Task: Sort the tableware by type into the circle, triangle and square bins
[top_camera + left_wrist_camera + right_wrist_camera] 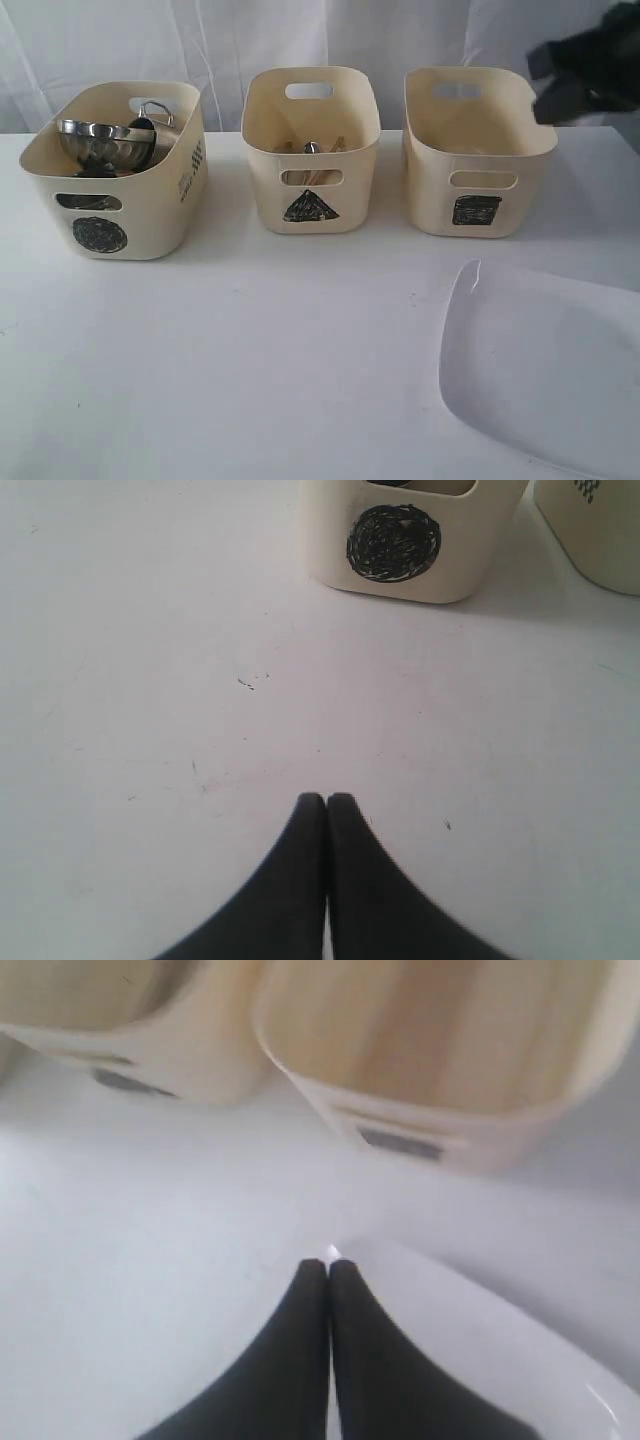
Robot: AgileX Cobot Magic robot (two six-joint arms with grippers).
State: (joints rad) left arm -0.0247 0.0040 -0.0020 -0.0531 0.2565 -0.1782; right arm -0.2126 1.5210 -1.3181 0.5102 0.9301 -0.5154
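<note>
Plain white tabletop (250, 350). Lying flat, large white rounded-square plate (545, 380): likely stiff, slick, chippable; rim being favoured for pinching. Meanwhile right gripper (327, 1265), left gripper (326, 798) being held pressed together, empty.

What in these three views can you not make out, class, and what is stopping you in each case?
- Square bin: exterior view, its front wall hides any contents.
- Cutlery in triangle bin: exterior view, only tips clear the wall.
- White plate: exterior view, cut off by right and bottom edges.
- Right gripper: exterior view, motion blur smears it.
</note>
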